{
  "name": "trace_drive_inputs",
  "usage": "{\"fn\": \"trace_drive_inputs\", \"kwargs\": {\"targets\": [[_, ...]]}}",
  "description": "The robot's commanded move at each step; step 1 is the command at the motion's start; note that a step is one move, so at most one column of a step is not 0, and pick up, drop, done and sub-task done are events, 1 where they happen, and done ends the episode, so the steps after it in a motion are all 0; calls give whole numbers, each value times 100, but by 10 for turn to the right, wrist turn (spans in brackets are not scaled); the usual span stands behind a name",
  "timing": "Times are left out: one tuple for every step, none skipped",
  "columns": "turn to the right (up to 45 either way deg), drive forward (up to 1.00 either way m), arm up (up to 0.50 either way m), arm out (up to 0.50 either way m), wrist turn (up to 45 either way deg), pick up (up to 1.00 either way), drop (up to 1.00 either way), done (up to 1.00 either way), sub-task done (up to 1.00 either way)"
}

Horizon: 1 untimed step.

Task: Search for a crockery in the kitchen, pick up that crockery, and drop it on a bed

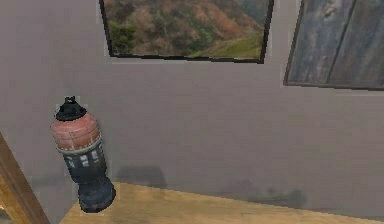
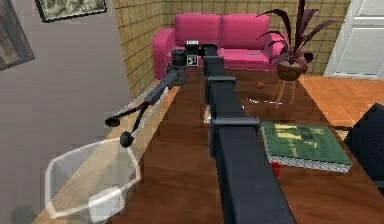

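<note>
Facing wall, lighthouse figure, tool near bowl

wooden table — green book, clear bowl | wooden top by wall — lighthouse figurine

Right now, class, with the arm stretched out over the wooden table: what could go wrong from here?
The arm lies beside the green book; a turn of the base might sweep it off the table. The clear glass vessel sits at the table's edge, so a nudge might tip it off.
</note>
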Motion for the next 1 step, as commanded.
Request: {"fn": "trace_drive_inputs", "kwargs": {"targets": [[0,0,0,-44,0,0,0,0,0]]}}
